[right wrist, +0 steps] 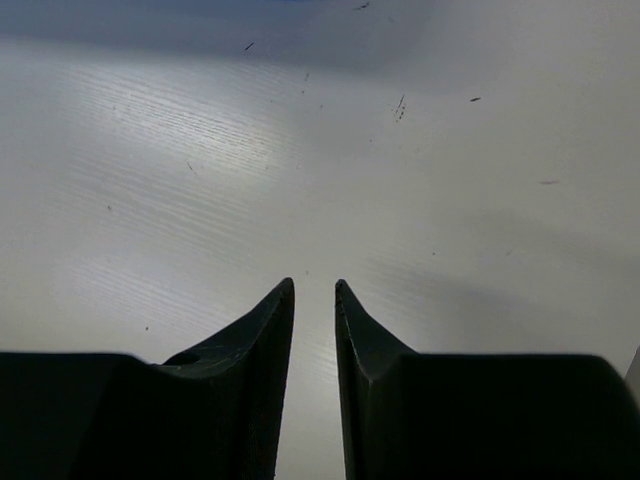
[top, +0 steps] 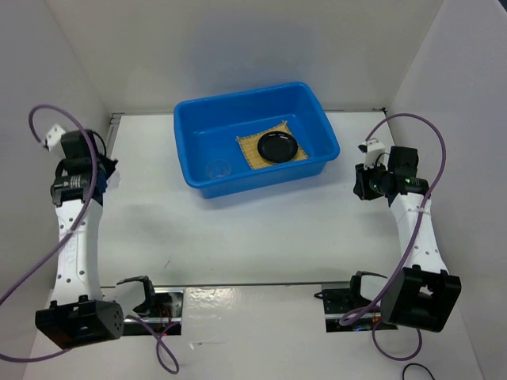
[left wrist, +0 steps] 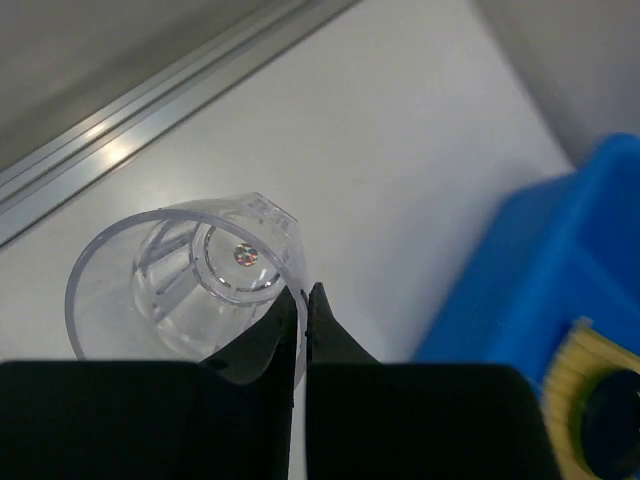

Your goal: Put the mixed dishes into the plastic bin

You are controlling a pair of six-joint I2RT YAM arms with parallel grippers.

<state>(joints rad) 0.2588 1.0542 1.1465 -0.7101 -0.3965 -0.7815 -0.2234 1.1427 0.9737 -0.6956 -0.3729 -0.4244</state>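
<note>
The left pincer [left wrist: 303,300] is nipped shut on the cup [left wrist: 180,290], with one finger inside the rim and one outside, so the clear wall sits right between the tips at the near side of the mouth. The rest of the cup hangs away from the jaws, to their left. I cannot tell whether its base is on the table [left wrist: 400,130] or off it. A rim pinch on smooth, thin glass is a slim hold, so the step in hand, carrying it to the bin [left wrist: 520,290], is best done slowly: keep the wrist level so the cup does not swing or slip, and clear the bin's wall before going down. The bin lies to the pincer's right and farther out, well apart from the cup. In it lie the mat [top: 253,150] with the black plate [top: 277,146] on top, and a second cup [top: 218,168] at the near-left corner. The bare floor behind that cup looks the safest spot to set down. The right pincer [right wrist: 314,290] is narrow and holds nothing, hanging over bare table on the bin's right side.
</note>
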